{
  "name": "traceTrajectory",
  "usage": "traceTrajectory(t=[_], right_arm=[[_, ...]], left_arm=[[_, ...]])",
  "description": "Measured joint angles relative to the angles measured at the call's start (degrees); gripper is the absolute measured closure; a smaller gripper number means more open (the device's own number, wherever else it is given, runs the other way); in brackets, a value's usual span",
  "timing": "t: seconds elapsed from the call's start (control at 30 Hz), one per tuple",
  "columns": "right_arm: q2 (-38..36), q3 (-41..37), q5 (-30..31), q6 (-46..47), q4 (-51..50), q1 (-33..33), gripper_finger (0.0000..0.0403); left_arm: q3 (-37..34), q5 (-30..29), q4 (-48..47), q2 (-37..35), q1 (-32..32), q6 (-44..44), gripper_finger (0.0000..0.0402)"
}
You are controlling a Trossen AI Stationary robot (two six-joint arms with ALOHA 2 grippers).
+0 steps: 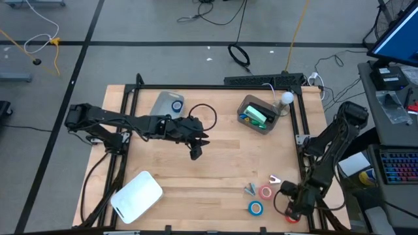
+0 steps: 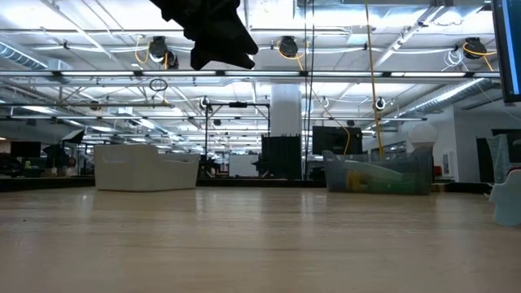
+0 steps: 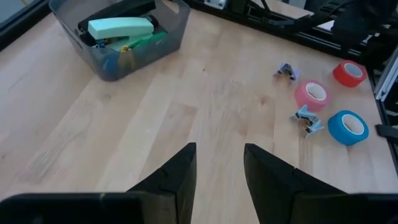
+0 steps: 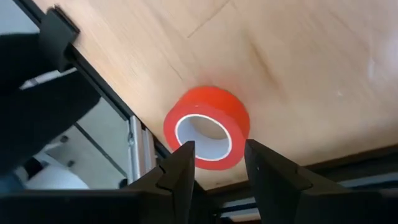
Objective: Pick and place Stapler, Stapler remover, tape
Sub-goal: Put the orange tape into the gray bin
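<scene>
A red tape roll (image 4: 208,127) lies flat on the table's near right corner, close to the frame rail. My right gripper (image 4: 217,155) hovers open just above it, fingers to either side of its near rim. A pink roll (image 3: 311,94) and a blue roll (image 3: 347,126) lie flat nearby, with two small metal stapler removers (image 3: 286,71) (image 3: 308,119) beside them. A pale green stapler (image 3: 121,28) lies in the grey bin (image 1: 243,106) at the far right. My left gripper (image 1: 198,149) hangs open over the table's middle, nothing between its fingers.
A white tub (image 1: 136,194) stands at the near left. A grey lid-like tray (image 1: 163,103) with a blue roll on it lies at the far left. A black cable loop (image 1: 208,116) lies behind the left gripper. Black frame rails (image 1: 302,130) border the table.
</scene>
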Motion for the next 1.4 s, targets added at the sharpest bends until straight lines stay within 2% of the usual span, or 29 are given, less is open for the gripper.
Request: traceTrajectory(t=[0.6, 0.87, 1.07, 1.4], right_arm=[[6.0, 0.0, -0.2, -11.0, -0.1, 0.0, 0.0271], [9.8, 0.3, -3.0, -15.4, 0.0, -0.1, 0.0271], [9.4, 0.2, -3.1, -15.3, 0.3, -0.1, 0.0271], [4.7, -0.2, -0.6, -13.8, -0.5, 0.1, 0.0273]], left_arm=[[0.0, 0.0, 0.0, 0.0, 0.0, -0.8, 0.0268], [0.0, 0.0, 0.0, 0.0, 0.0, -0.9, 0.0268], [0.0, 0.0, 0.0, 0.0, 0.0, -1.0, 0.0268], [0.0, -0.1, 0.0, 0.0, 0.0, -1.2, 0.0268]])
